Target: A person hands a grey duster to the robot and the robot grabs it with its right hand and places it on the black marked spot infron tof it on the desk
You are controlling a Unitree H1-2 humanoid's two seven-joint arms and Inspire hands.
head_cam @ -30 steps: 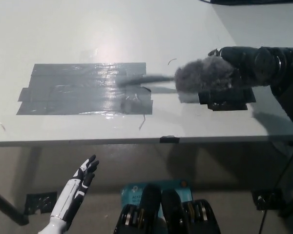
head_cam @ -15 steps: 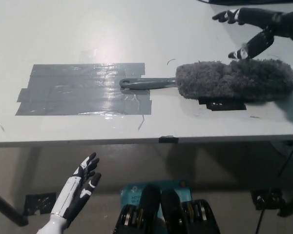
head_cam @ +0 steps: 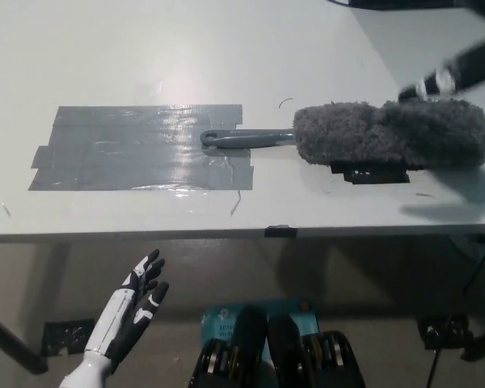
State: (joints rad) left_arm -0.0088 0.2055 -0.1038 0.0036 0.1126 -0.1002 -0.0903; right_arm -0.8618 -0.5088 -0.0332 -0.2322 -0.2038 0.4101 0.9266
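The grey duster [head_cam: 388, 133] lies flat on the white desk [head_cam: 186, 48]. Its fluffy head rests over the small black marked spot [head_cam: 370, 175], and its handle [head_cam: 246, 138] points left onto a grey tape patch [head_cam: 137, 149]. My black right hand [head_cam: 453, 74] is a motion-blurred streak just above and behind the duster's right end. It holds nothing and an outstretched finger shows. My white left hand [head_cam: 133, 311] rests open below the desk's front edge at the lower left.
The desk's front edge [head_cam: 279, 232] runs across the middle of the picture, with floor below it. A blue object [head_cam: 226, 317] lies on the floor under the desk. A shadow's edge slants across the desk top behind the duster's head.
My right hand let go of the duster, which now lies on the desk, and it has drawn back up and to the right. The left hand has barely moved.
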